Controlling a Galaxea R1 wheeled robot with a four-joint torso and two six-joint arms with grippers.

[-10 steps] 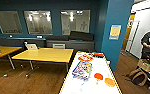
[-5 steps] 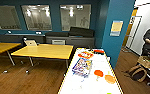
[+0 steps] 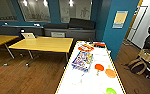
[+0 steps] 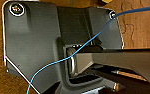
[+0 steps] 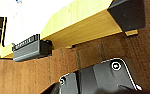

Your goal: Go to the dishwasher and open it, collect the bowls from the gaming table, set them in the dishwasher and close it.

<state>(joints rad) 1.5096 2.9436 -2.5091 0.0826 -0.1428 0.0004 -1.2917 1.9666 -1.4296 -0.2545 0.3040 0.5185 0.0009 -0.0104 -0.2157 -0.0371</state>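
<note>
On the gaming table (image 3: 91, 85) lie red, orange and green bowls (image 3: 99, 66).

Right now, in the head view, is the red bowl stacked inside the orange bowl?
No. The red bowl and the orange bowl sit side by side on the white tabletop, each lying separately.

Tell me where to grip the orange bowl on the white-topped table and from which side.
Grip the orange bowl by its rim nearest the table's right edge, coming from above on that side. It looks shallow and flat on the gaming table, so probably only the thin rim offers purchase.
</note>
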